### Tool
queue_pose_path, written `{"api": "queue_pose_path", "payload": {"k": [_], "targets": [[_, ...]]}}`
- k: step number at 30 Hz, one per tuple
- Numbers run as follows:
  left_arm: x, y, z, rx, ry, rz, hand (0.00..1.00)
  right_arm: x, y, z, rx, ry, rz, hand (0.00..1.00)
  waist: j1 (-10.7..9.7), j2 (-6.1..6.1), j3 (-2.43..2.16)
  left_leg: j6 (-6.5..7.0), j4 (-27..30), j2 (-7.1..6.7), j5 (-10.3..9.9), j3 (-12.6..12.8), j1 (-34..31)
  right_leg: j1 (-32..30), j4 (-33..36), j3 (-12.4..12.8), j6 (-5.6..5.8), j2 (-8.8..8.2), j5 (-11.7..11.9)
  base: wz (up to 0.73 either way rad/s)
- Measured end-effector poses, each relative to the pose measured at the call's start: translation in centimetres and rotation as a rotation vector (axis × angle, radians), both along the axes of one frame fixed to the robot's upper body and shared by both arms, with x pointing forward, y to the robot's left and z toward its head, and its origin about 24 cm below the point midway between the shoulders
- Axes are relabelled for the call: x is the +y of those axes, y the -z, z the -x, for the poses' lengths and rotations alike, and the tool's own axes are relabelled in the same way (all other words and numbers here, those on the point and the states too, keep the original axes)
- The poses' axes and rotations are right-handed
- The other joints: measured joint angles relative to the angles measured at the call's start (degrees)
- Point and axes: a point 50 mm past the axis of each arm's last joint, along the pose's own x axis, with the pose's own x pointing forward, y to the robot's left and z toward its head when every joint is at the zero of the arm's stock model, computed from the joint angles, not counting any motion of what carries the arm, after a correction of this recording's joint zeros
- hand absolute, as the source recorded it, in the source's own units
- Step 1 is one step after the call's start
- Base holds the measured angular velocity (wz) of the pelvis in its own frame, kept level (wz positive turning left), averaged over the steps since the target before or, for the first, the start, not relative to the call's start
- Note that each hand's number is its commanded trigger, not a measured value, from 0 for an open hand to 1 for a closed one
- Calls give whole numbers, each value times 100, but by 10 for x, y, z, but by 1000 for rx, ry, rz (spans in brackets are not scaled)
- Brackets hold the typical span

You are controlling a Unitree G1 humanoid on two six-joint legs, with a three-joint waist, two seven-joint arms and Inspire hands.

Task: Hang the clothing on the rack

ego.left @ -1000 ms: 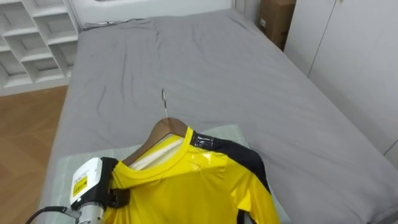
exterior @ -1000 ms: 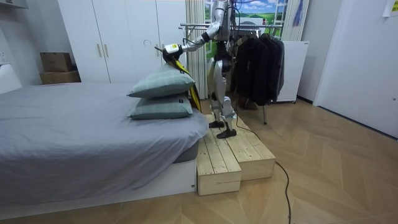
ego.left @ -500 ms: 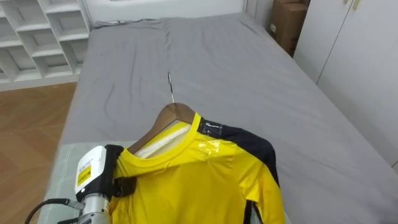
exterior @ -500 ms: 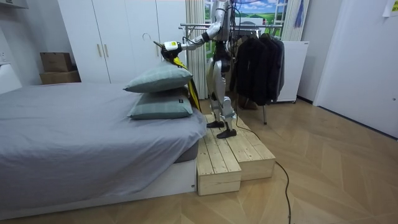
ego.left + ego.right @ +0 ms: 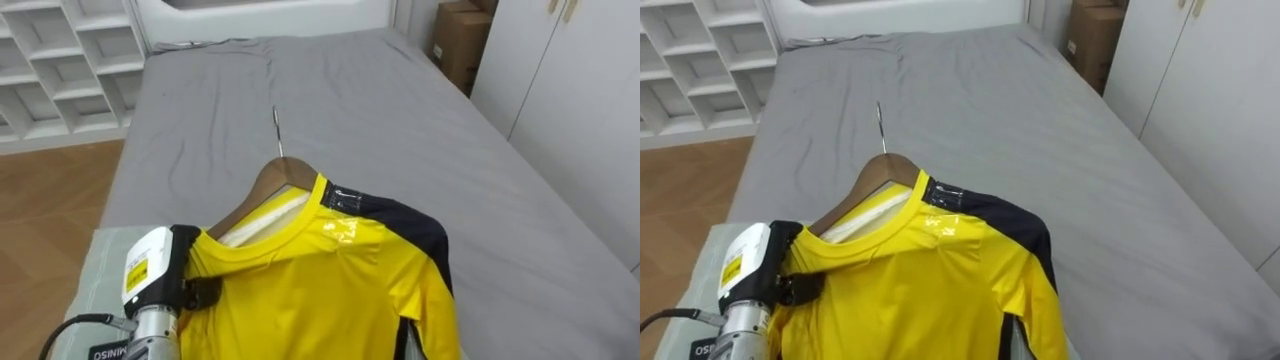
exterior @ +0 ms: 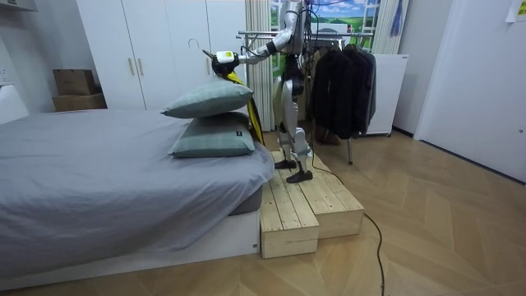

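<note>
Your left hand [image 5: 152,278] sits low at the near shoulder of the yellow shirt with a black shoulder panel [image 5: 320,290]. Its grip is clamped on the cloth. The shirt is draped on a brown wooden hanger with a metal hook [image 5: 272,185], and the hook points away from the hand.

From the room view you get your footing. You stand on a stepped wooden platform [image 6: 316,205] at the foot of the bed, arm held out, with the hand just above two stacked pale green pillows [image 6: 209,103]. A metal rack of dark clothes [image 6: 341,82] is behind you.

Beyond the hand, the grey-sheeted bed [image 5: 380,110] runs broad and flat. Left of the hand are brown wooden floor [image 5: 40,220] and white cubby shelves [image 5: 60,60]. Far to its right stand a brown cardboard box [image 5: 460,40] and white wardrobe doors [image 5: 580,100].
</note>
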Motion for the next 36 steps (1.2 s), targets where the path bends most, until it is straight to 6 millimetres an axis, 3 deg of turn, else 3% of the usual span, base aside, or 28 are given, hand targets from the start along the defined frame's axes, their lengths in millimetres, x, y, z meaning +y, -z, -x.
{"api": "queue_pose_path", "payload": {"k": [9, 10, 11, 13, 14, 16, 18, 19, 21, 22, 23, 36], "targets": [[0, 0, 1, -1, 0, 1, 100, 0, 0, 0, 1, 0, -1, 0, -6, 13, -1, 0, -8, 0, 0, 2, 29, 12, 11, 17, 0, 4, 0, -1], [0, 0, 1, -1, 0, 1, 96, 0, 0, 0, 2, 0, -1, 0, -6, 13, -2, 0, -8, 0, 0, 2, 30, 12, 11, 16, 0, 4, 0, 0], [0, 0, 1, 0, 0, 1, 80, 0, 0, 0, 2, 1, -1, 0, -6, 16, -2, 0, -8, 0, 0, 3, 32, 12, 11, 18, 0, 4, 1, 0], [0, 0, 1, 0, 0, 1, 70, 0, 0, 1, 3, 1, -1, 0, -5, 18, -3, 0, -9, 0, 0, 3, 37, 15, 15, 21, 0, 4, 1, 0], [0, 0, 1, 0, 0, 1, 58, 0, 0, 1, 4, 1, -1, 0, -6, 19, -3, 0, -9, 0, 0, 4, 40, 18, 16, 21, 0, 4, 1, 0], [0, -2, 1, -29, -14, -3, 54, 0, 0, 2, 8, 2, -1, 0, -3, 24, -4, 0, -10, 0, 0, 6, 49, 23, 17, 26, 0, 5, 1, 0], [-1, -12, -2, -97, -27, -2, 30, 0, 0, 3, 12, 3, -1, 0, 8, 34, -10, 0, -14, -2, 0, 6, 67, 42, 18, 25, 0, 3, 1, 0], [-1, -18, -3, -144, -32, 5, 45, 0, 0, 3, 13, 3, -1, 0, 12, 44, -17, 0, -15, -3, 0, 6, 91, 67, 17, 22, 0, 2, 1, 0], [0, -24, -4, -188, -42, 17, 54, 0, 0, 3, 12, 3, -2, 0, 12, 55, -23, 0, -33, -5, 0, 10, 170, 141, 11, 25, 2, 2, 0, 0], [0, -25, -4, -198, -46, 22, 91, 0, 0, 3, 12, 3, -2, 0, 12, 56, -23, 0, -37, -7, 0, 11, 183, 168, 4, 24, 5, 2, -3, 0], [0, -28, -5, -214, -49, 33, 100, 0, 0, 3, 12, 2, -4, 0, 21, 57, -25, 0, -42, -11, 0, 11, 213, 200, -3, 40, 16, 3, -11, 0], [5, -29, -2, -225, -72, 46, 100, 2, 2, 19, 76, -13, -38, 0, 89, 28, -42, 0, -87, -19, 0, 92, 275, 195, 21, 136, 29, 15, -20, -2]]}}
